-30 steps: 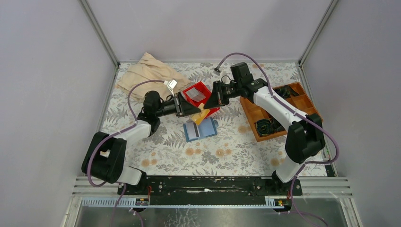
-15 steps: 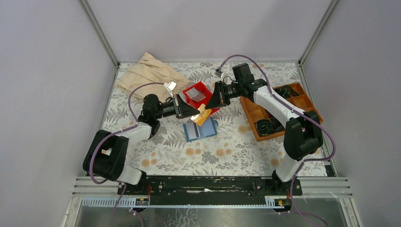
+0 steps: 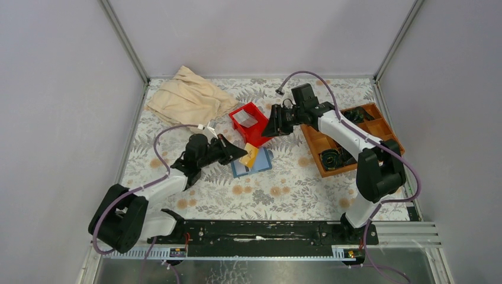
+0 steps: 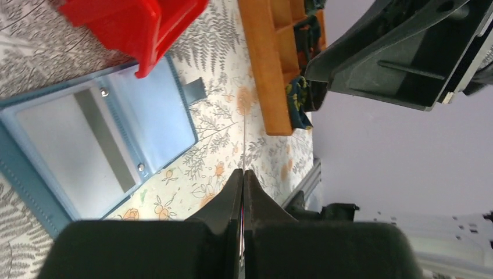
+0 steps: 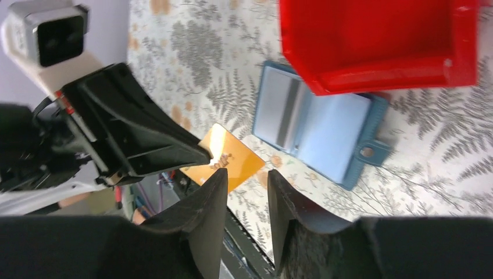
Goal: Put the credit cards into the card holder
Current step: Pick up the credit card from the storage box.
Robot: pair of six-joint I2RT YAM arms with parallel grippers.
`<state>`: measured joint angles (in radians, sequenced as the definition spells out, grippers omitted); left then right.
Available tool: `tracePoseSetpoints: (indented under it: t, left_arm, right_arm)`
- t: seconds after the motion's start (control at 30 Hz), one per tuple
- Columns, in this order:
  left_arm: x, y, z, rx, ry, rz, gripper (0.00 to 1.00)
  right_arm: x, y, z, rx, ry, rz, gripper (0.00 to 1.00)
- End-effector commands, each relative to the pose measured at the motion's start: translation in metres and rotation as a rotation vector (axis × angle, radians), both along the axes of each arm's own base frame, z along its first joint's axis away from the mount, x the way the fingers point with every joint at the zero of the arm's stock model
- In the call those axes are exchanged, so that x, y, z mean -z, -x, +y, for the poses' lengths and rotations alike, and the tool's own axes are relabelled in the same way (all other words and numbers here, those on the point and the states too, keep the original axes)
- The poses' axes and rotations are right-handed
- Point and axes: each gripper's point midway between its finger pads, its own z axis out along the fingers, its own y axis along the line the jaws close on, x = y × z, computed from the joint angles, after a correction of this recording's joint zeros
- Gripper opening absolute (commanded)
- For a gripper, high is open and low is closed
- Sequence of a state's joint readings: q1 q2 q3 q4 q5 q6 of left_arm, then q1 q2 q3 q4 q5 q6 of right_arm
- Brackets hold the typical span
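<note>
Over card holder [image 3: 264, 160], left claw [image 3: 241, 155] pinching orange credit card [image 3: 251, 156], right claw [image 5: 246, 175] spread

We can read no words or numbers anywhere. The orange card [image 5: 232, 156] has a small dark mark near one edge. It looks like a bit of writing, but it is too small and blurry for us to read.
</note>
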<state>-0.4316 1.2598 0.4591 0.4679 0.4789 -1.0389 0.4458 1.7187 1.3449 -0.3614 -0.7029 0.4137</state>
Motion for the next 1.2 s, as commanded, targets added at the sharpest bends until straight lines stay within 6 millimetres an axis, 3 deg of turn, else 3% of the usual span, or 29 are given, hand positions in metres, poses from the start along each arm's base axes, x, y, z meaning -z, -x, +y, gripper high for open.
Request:
tracePoseSetpoints:
  t: [0.0, 0.27, 0.37, 0.6, 1.17]
  left_arm:
    - [0.026, -0.009, 0.018, -0.225, -0.1, 0.05, 0.0]
    - [0.044, -0.005, 0.02, -0.377, -0.158, 0.065, 0.0]
    - [0.049, -0.006, 0.022, -0.417, -0.176, 0.064, 0.0]
    - [0.057, -0.008, 0.029, -0.482, -0.212, 0.055, 0.0]
    - [0.074, -0.015, 0.019, -0.49, -0.177, 0.061, 0.0]
  right_arm:
    - [0.001, -0.012, -0.024, 0.115, 0.125, -0.106, 0.34]
    - [0.045, -0.006, -0.036, 0.149, 0.285, -0.071, 0.06]
    - [0.061, -0.003, -0.034, 0.141, 0.336, -0.053, 0.0]
    - [0.089, 0.002, -0.027, 0.12, 0.402, -0.02, 0.0]
    - [0.118, -0.004, -0.02, 0.094, 0.48, -0.007, 0.0]
